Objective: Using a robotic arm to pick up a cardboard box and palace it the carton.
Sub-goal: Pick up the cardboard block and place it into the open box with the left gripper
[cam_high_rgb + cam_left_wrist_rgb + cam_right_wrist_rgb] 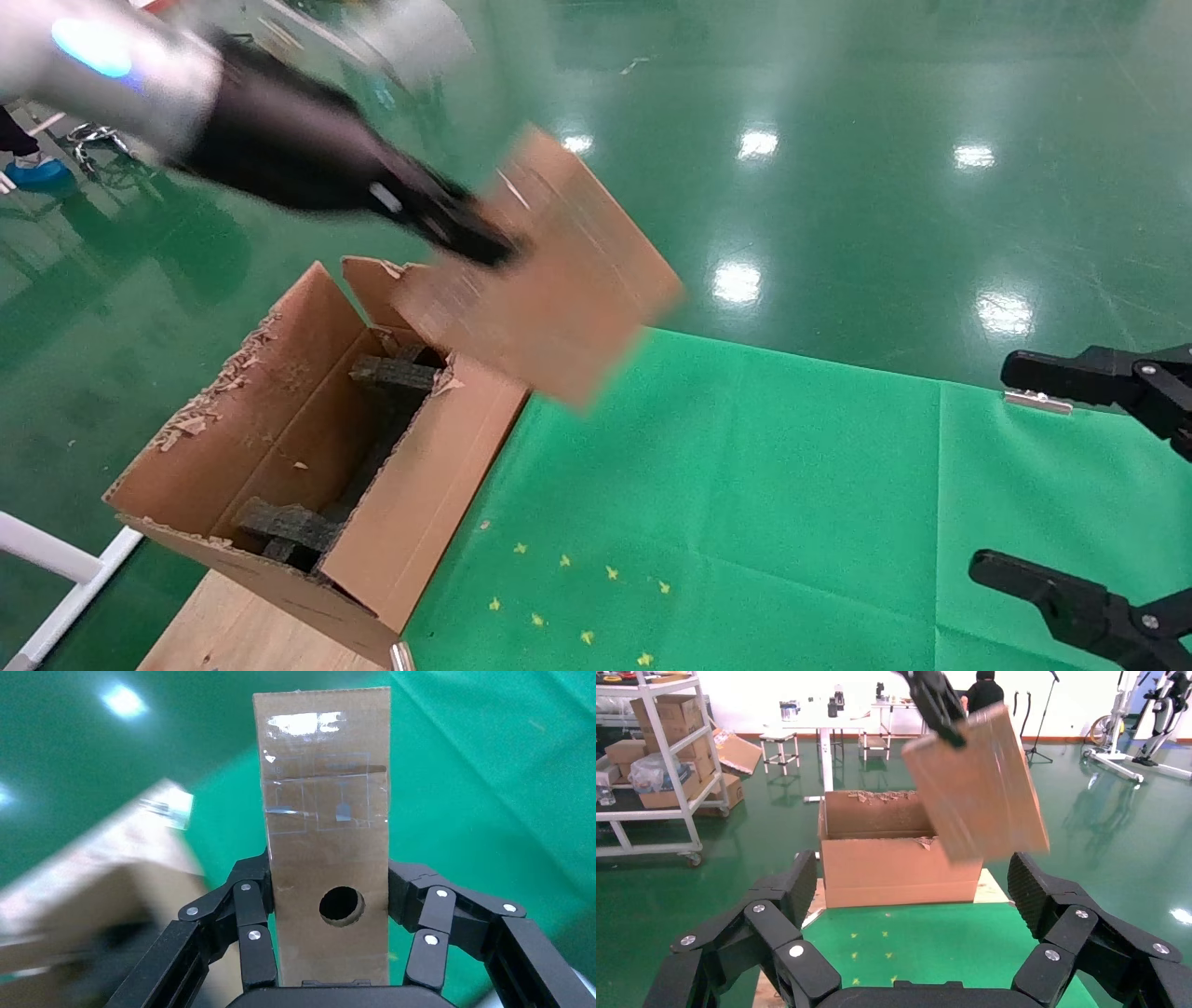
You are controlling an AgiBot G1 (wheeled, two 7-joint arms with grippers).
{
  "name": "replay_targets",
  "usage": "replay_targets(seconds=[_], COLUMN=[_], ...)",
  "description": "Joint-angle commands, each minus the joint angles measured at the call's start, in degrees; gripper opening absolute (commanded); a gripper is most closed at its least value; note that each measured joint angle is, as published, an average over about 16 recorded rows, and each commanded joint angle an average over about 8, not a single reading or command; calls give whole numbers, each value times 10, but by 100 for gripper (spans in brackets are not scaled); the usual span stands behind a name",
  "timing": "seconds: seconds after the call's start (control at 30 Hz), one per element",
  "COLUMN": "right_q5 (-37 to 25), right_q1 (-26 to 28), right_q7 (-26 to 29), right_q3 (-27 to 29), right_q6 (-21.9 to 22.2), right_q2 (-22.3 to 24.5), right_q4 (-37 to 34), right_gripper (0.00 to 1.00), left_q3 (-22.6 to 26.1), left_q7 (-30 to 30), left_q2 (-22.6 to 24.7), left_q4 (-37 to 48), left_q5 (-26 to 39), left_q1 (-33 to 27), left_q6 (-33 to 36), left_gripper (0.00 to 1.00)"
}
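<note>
My left arm, white with a silver wrist and a blue light ring, reaches in from the upper left. Its black gripper (pixel 484 244) is shut on the small slim cardboard box (pixel 559 280) and holds it tilted in the air, above the carton's far right corner and the cloth's edge. In the left wrist view the box (pixel 327 811) stands between the fingers (pixel 254 903), showing clear tape and a round hole. The large carton (pixel 428 494) stands open on the table's left, with torn flaps and dark foam inside. My right gripper (pixel 1024 475) is open and empty at the right.
A green cloth (pixel 745 485) covers the table, with small yellow star marks (pixel 577 596) near the front. Bare wood (pixel 223 624) shows under the carton. A white frame (pixel 56 559) stands at the table's left. A shelving rack with boxes (pixel 659 762) stands far behind.
</note>
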Motion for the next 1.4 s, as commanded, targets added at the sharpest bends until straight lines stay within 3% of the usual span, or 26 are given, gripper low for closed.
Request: replay_targets(seconds=[0.03,0.27,0.6,0.97,1.4], right_q5=[0,0,0,0,0], right_q1=[0,0,0,0,0], right_q7=[0,0,0,0,0], right_q3=[0,0,0,0,0], right_q6=[0,0,0,0,0], right_q2=[0,0,0,0,0], right_q4=[0,0,0,0,0], right_gripper=[100,100,100,100,100], left_q3=[-12,15,54,83,65], left_q7=[18,56,101,109,139], left_q2=[-21,-67,-110,-76,-24], left_q4=[4,31,107,234,371], left_q5=[13,119,132,165,116], left_q1=[-31,-63,21,123,199], left_q6=[4,37,-1,-130,-256], left_gripper=[0,0,0,0,0])
